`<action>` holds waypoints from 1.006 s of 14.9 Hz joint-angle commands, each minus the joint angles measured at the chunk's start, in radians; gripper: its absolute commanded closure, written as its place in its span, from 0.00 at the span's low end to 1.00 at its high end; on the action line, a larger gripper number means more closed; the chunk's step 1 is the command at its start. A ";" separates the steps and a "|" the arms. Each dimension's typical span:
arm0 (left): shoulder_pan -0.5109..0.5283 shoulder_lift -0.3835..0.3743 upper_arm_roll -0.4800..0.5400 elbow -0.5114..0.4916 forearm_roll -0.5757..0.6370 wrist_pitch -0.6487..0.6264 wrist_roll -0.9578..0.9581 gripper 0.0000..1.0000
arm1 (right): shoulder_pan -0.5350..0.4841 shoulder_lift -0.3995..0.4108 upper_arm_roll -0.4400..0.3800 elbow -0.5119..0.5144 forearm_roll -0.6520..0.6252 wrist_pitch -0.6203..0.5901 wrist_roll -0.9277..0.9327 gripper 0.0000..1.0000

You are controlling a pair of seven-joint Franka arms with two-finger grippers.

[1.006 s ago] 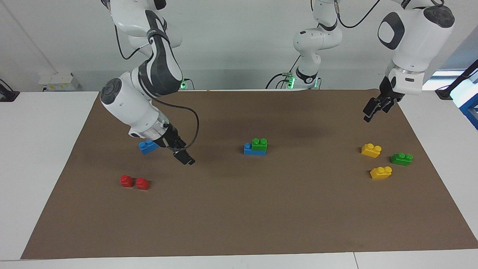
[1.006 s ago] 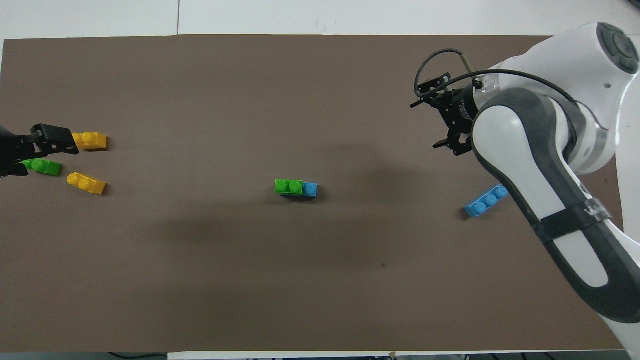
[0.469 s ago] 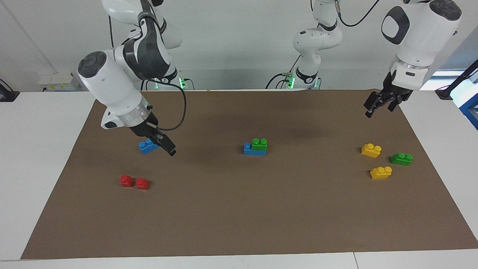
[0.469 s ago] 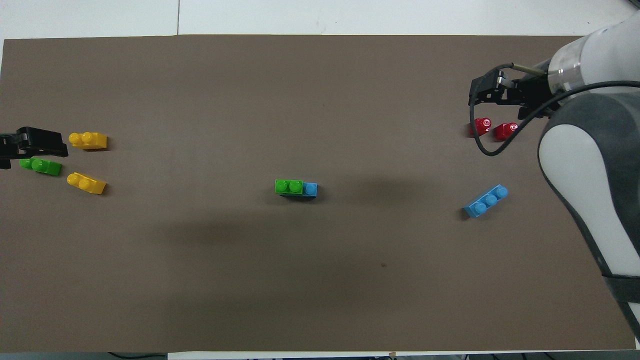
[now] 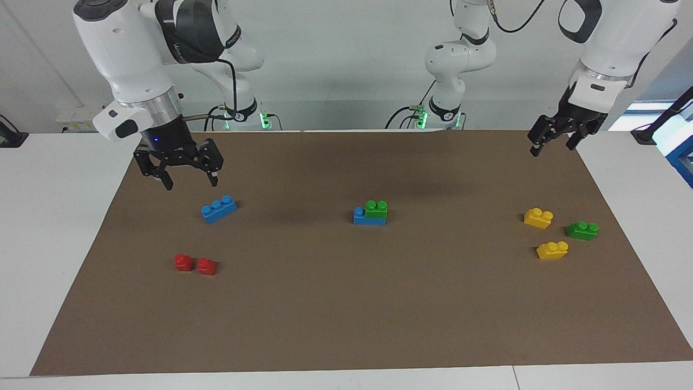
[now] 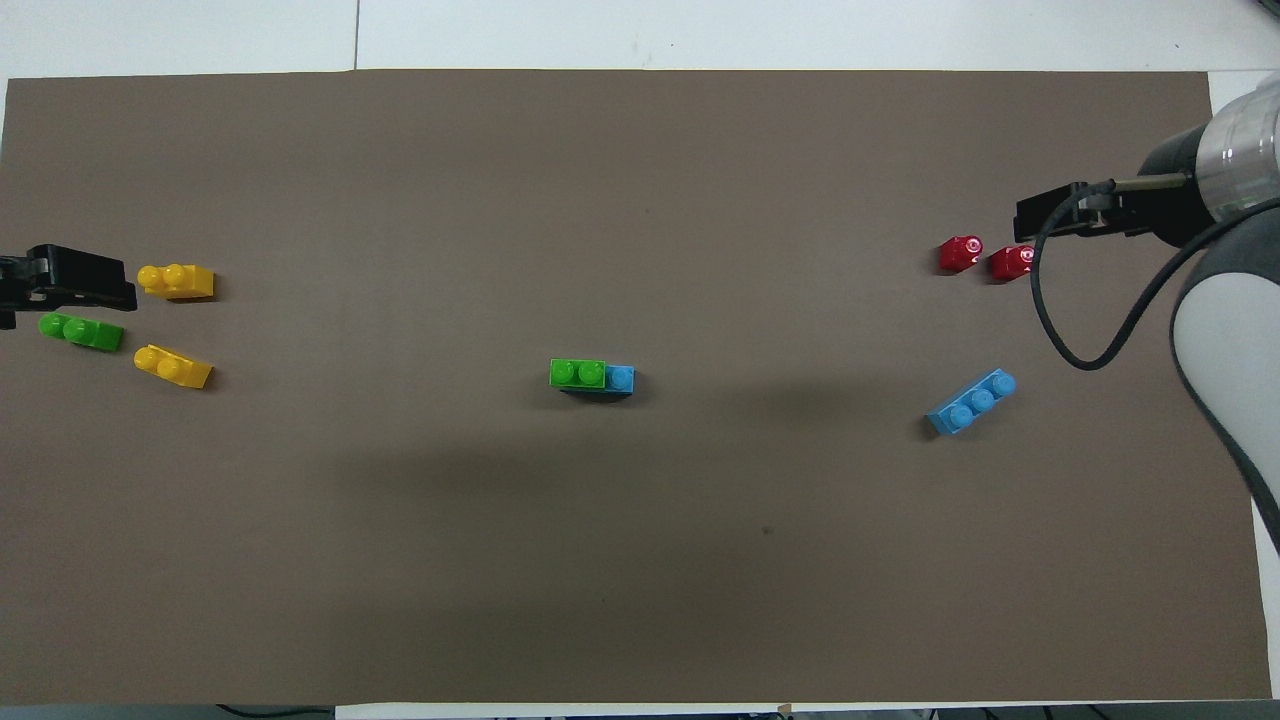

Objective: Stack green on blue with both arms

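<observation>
Scene entries run from my right arm's end of the worktop [image 5: 48,244] to my left arm's end.

Right end effector [image 5: 191,184]: released and holding nothing. It hangs over the brown mat [image 5: 346,325], beside the spare blue brick [image 5: 218,209]. Two red pieces [image 5: 195,264] lie farther from the robots than that brick.

Mid-mat: green [image 5: 376,209] sits on blue [image 5: 361,217]. It covers two studs and leaves one blue stud bare toward my right arm's end. The long axis of both runs along the worktop, from one arm's end to the other. I judge the stack made.

Left end effector [image 5: 551,149]: fingers spread, empty, over the mat's left side. Two yellow bricks [image 5: 538,217] and a darker green brick [image 5: 582,230] lie below it, farther from the robots.

Both end effectors are well apart from the stack, about equally. The stack lies toward the middle from each, so neither arm is clearly nearer.

Hard to make out:
- Whether green is pressed fully home.
- The left end effector in the overhead view, where the edge cuts it off.
- The right end effector's fingers in that view, which show edge-on.
</observation>
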 commanded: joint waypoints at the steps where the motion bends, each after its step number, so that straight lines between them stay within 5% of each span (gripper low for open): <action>1: -0.042 0.036 0.042 0.071 -0.016 -0.054 0.015 0.00 | -0.022 -0.036 0.012 -0.044 0.001 -0.035 -0.023 0.00; 15: -0.040 0.019 0.036 0.022 -0.021 -0.031 0.013 0.00 | -0.025 -0.040 0.011 -0.030 -0.028 -0.117 -0.015 0.00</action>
